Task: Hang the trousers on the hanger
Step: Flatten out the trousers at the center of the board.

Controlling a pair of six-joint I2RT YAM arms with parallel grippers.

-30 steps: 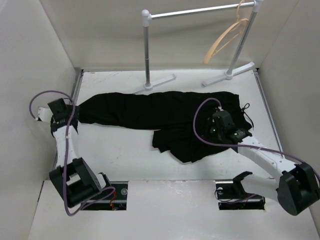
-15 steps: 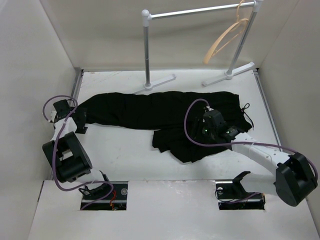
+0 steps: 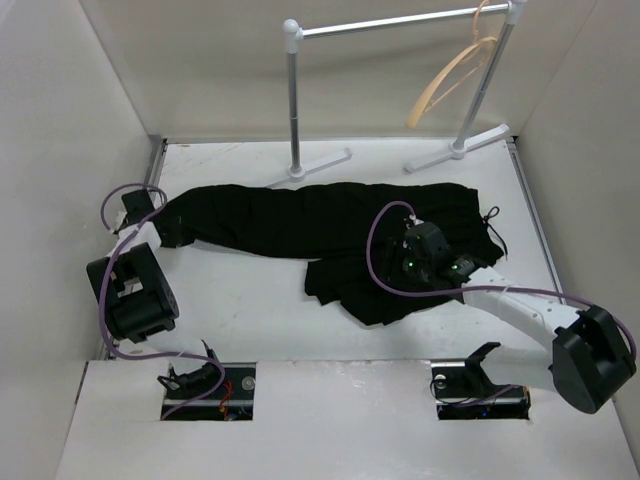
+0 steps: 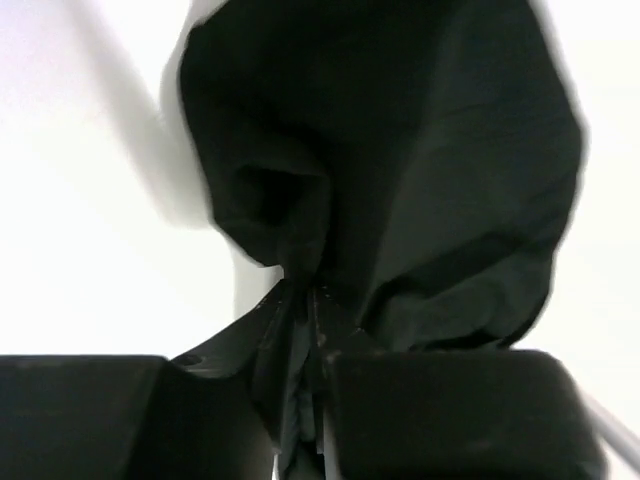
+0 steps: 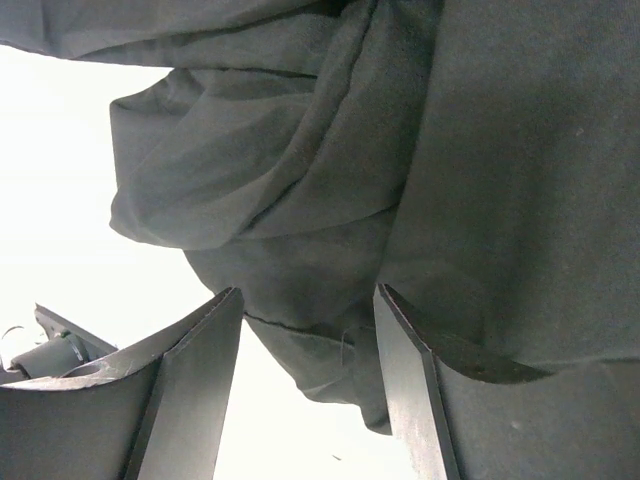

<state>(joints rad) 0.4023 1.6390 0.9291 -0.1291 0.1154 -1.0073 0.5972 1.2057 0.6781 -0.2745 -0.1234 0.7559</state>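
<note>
Black trousers lie spread across the white table, one leg folded toward the front. My left gripper sits at their left end and is shut on a pinch of the black cloth, seen between the jaws of that gripper in the left wrist view. Over the folded part hangs my right gripper, open. In the right wrist view the trousers bunch just beyond this gripper, with nothing held. The tan wooden hanger hangs on the rack at the back right.
A white-and-silver pole rack stands at the back with its two feet on the table. White walls close in the left, right and back sides. Bare table lies in front of the trousers.
My left gripper moved in to the trousers' left end and shut on the cloth. The right gripper opened and shifted slightly left over the folded part.
</note>
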